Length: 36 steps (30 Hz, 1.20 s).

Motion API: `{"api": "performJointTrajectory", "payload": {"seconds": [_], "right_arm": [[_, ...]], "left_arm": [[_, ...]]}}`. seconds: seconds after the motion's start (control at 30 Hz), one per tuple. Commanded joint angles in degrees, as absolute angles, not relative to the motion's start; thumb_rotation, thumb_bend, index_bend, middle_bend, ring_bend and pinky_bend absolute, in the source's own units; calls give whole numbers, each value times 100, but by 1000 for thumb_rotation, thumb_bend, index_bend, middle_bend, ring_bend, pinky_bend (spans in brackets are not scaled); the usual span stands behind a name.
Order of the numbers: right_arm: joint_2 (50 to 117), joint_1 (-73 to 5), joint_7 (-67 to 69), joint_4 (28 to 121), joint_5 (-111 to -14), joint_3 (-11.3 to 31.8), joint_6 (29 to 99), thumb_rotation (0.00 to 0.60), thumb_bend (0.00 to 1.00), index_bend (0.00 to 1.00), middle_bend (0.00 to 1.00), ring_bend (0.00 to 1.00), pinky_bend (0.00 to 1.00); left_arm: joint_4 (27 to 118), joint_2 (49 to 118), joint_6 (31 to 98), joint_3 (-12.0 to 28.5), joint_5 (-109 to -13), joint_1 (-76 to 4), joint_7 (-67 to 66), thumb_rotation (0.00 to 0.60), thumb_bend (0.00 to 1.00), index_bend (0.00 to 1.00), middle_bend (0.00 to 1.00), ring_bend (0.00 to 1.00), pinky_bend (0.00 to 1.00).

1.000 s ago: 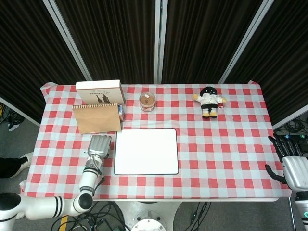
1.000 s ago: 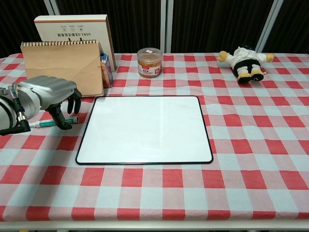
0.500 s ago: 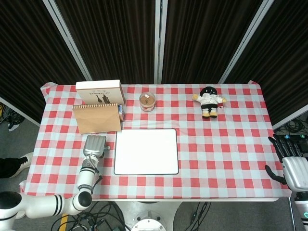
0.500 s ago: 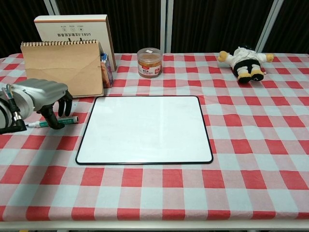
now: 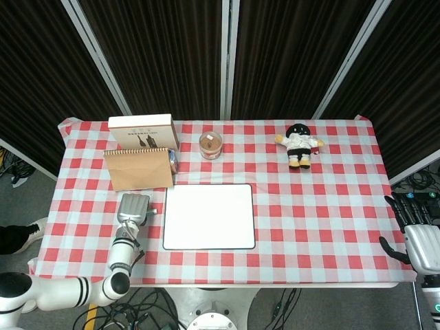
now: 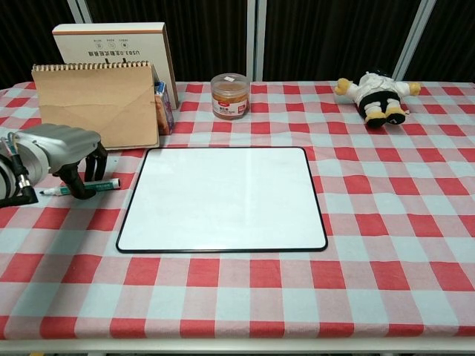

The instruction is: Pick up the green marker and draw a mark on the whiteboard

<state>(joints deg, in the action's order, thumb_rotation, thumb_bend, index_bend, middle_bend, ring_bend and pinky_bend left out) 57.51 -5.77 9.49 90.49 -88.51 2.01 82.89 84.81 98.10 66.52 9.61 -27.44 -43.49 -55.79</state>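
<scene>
Left hand [image 6: 61, 152] fingers around green marker [image 6: 89, 186] | grip unclear | whiteboard [image 6: 223, 199] beside

left robot hand [image 5: 133, 207] | beside whiteboard [image 5: 209, 216] | plush toy [image 5: 300, 145] far

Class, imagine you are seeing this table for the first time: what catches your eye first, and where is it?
The blank whiteboard lies at the middle of the checked table. Just left of it, the silver left hand curls over the green marker. A small plush doll lies at the far right.
</scene>
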Motion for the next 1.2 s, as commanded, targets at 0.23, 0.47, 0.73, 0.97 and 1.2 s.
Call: {"api": "performJointTrajectory", "payload": {"seconds": [0.23,0.47,0.73,0.97,1.2], "right_arm": [[5756,-564,993,9055,-8869,216,8340,600,215,0,28,0,0],[5700,-532,939,9139,-8903,208,8402,600,206,0,28,0,0],[5679,-442,933,9182,-8915,165,8487,600,203,0,28,0,0],[5652,-418,948,9184,-8888,158,8475,600,198,0,28,0,0],[5680,-436,1065,9134,-8859,148,8385,600,197,0,28,0,0]], "left_arm": [[8432,9789,6617,890,-2915,-4318,-5361,600,374,538,503,813,901],[8717,9470,6274,1119,-3855,-4087,-3923,600,406,584,549,828,912],[8637,9339,5170,1569,-6144,-3712,-64,600,417,583,549,792,833],[7517,9942,5089,1417,-7439,-3940,1633,600,416,578,545,755,751],[6530,10541,5270,1257,-7951,-4204,2047,600,415,578,545,739,732]]}}
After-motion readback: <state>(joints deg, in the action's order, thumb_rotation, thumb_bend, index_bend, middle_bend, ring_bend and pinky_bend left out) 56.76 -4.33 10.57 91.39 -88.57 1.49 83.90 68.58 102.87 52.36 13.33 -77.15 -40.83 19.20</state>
